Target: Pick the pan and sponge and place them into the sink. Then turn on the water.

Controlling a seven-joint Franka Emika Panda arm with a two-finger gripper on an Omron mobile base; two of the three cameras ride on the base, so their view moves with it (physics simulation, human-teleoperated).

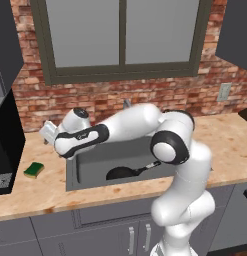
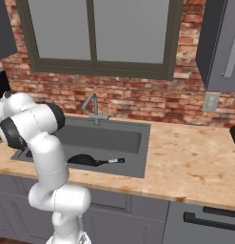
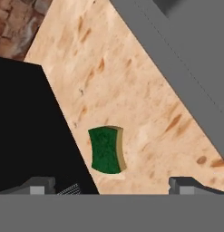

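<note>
The sponge (image 1: 34, 170) lies on the counter left of the sink (image 1: 95, 161), green top up with its yellow layer along one side. My gripper (image 1: 48, 133) hovers above the counter between the sponge and the sink's left rim. In the hand view the gripper (image 3: 112, 186) is open, its fingertips (image 3: 38, 185) set wide apart, and the sponge (image 3: 106, 149) sits just beyond them, slightly left of centre. The black pan (image 1: 122, 173) rests inside the sink (image 2: 104, 136), handle pointing right. From the right base view the pan (image 2: 83, 159) is at the basin's front.
A tall black appliance (image 1: 5, 145) stands on the counter close to the sponge's left, and it is the black mass (image 3: 31, 131) in the hand view. The faucet (image 2: 93, 107) rises behind the sink. A brick wall and window back the counter.
</note>
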